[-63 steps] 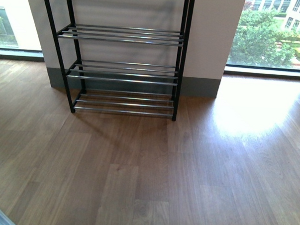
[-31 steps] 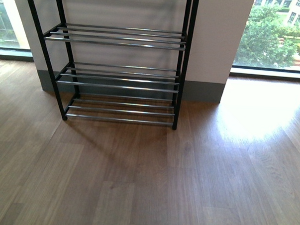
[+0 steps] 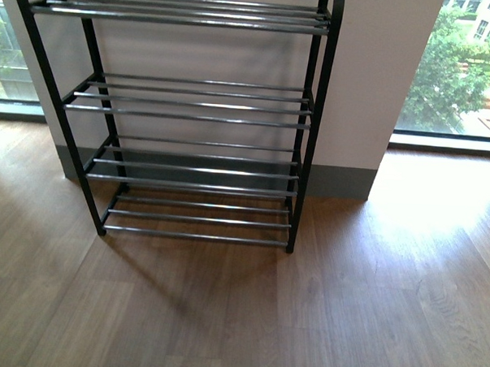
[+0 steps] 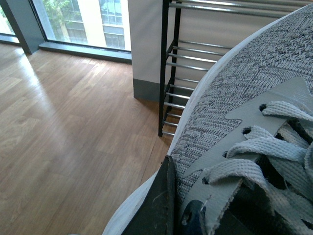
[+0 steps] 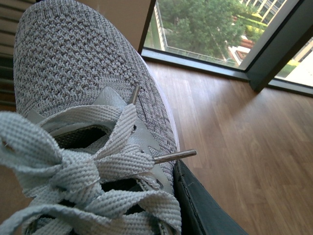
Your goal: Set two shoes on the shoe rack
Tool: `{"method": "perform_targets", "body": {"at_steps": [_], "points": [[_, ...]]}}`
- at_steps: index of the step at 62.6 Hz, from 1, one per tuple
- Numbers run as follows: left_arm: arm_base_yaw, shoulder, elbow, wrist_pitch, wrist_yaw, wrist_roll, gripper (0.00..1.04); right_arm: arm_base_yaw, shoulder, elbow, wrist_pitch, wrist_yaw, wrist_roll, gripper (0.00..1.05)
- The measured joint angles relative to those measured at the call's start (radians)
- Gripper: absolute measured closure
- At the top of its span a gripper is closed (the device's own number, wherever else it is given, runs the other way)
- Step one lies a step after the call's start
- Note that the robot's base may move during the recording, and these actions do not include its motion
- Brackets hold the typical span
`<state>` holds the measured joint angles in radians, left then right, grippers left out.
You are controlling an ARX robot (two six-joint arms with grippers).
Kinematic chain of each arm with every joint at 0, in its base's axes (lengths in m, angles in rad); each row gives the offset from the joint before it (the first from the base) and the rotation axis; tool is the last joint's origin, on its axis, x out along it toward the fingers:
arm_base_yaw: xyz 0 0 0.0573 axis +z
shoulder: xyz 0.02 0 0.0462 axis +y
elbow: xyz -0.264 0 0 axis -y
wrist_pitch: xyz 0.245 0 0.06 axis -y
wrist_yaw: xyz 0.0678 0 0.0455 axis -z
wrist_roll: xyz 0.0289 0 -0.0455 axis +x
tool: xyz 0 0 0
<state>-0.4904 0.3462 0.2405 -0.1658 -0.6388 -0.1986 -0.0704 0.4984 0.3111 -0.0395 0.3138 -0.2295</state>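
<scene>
Grey shoe [image 4: 234, 112] is clamped by the left fingers [image 4: 162, 205], second shoe [image 5: 73, 63] by the right fingers [image 5: 203, 208]; rack [image 3: 187, 18] stands beyond them.

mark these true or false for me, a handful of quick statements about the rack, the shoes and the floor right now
1. Every shelf of the shoe rack is bare. True.
2. Both arms show in the front view. False: neither arm is in view there.
3. The grey knit shoe in the left wrist view has laces. True.
4. The second shoe, in the right wrist view, is black leather. False: it is grey knit too.
5. The rack stands on carpet. False: it stands on a wooden floor.
</scene>
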Motion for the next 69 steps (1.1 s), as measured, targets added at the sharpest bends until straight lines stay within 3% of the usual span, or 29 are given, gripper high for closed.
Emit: {"method": "perform_targets", "body": {"at_steps": [69], "points": [[0.0,0.0,0.0,0.0,-0.003,0.0,1.03,0.0,0.0,0.0,0.0,0.001,0.0,1.01]]}}
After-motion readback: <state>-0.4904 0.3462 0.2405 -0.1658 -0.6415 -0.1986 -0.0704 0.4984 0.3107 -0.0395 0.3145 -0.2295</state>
